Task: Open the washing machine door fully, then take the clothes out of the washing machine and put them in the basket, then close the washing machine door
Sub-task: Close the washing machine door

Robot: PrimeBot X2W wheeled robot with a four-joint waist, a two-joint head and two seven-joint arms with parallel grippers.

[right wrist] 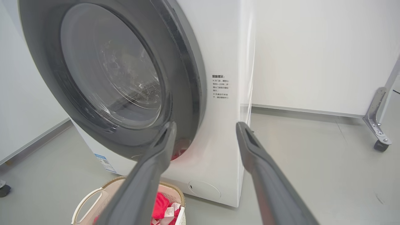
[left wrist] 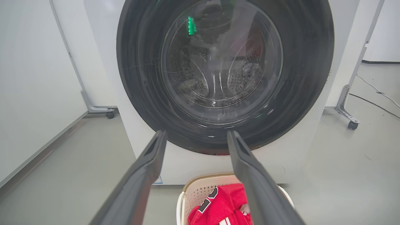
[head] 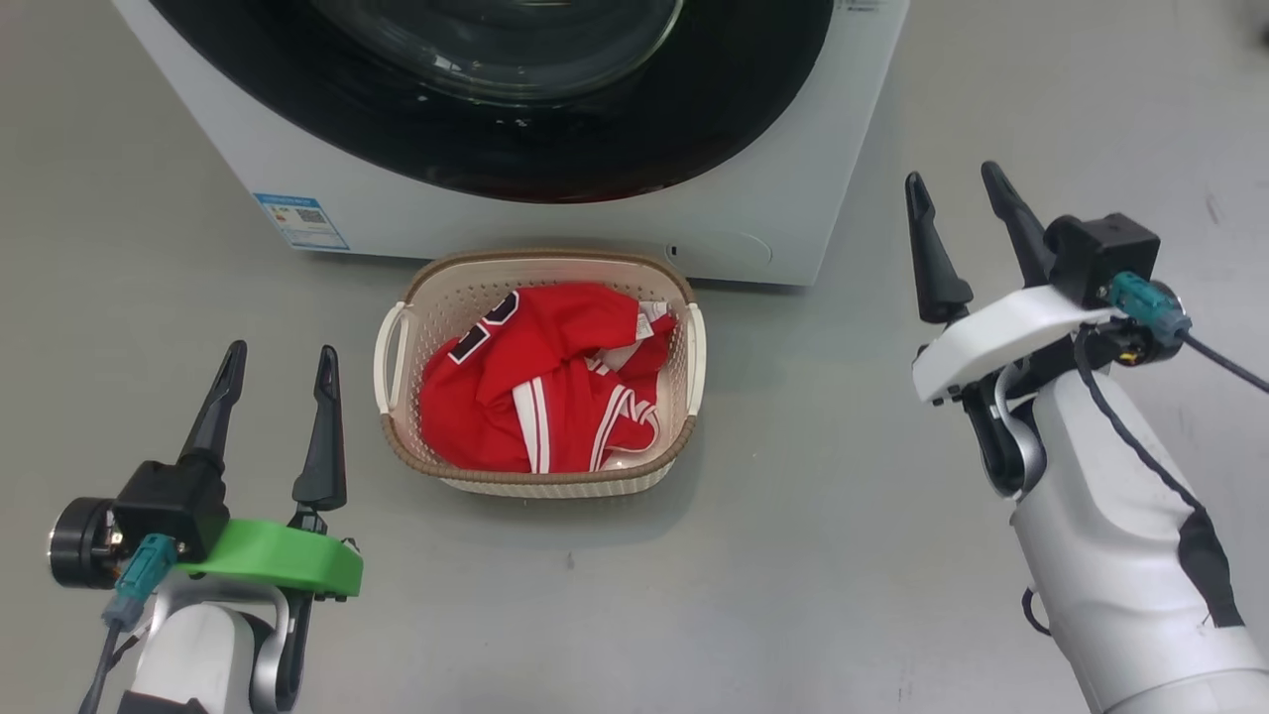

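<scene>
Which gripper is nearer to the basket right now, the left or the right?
Left. The left gripper sits just left of the basket, close to its side handle. The right gripper is farther off to the basket's right, up near the washing machine corner.

Your left gripper (head: pixel 282 357) sits at 8 o'clock and your right gripper (head: pixel 954 183) at 2 o'clock, both spread wide, empty, pointing toward 12.

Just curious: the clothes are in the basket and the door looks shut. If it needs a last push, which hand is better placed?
Probably the right hand: it is open and further forward, close to the rim of the washing machine door. The left hand, also open, sits further back beside the basket.
</scene>
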